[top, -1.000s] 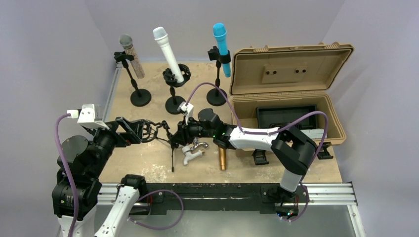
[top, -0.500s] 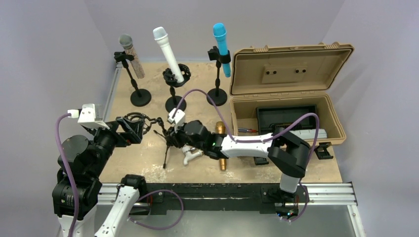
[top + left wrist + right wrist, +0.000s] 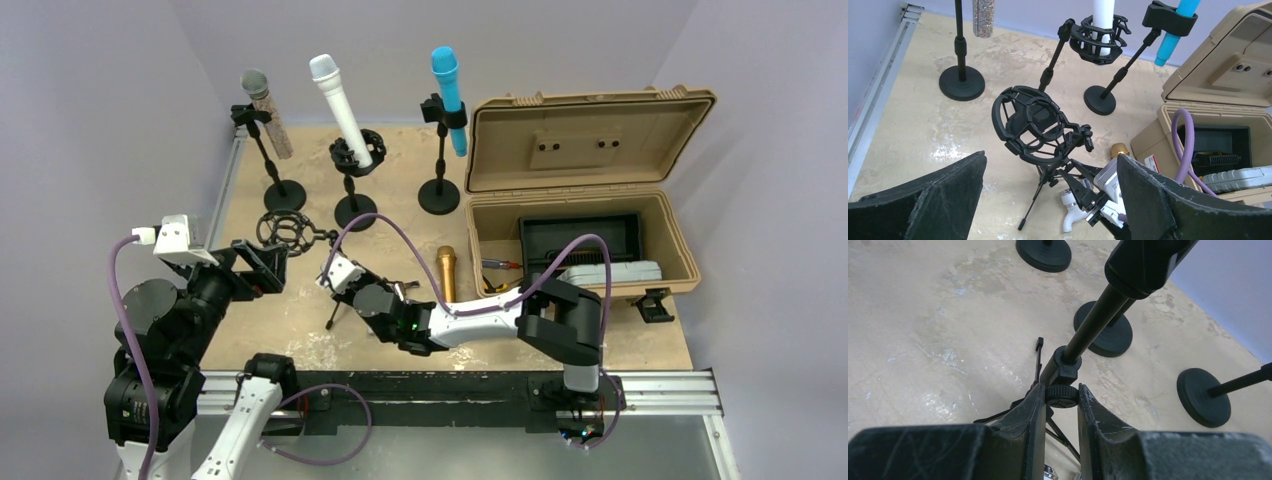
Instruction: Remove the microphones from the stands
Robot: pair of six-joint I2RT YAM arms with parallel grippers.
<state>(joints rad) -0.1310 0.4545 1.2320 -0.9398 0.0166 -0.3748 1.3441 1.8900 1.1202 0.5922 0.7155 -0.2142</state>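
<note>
Right wrist: we find the right gripper (image 3: 1062,396) clamping the empty stand (image 3: 1088,325), the left gripper (image 3: 1051,165) released, and the microphone (image 3: 446,270) lying free behind the right jaws; we judge removal done.

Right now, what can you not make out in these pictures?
Top view: what lies in the case, too small and partly under the purple cable.
Left wrist view: most of the gold microphone, behind the right gripper.
Right wrist view: the tripod stand, top cut by the upper edge, legs behind the fingers.
</note>
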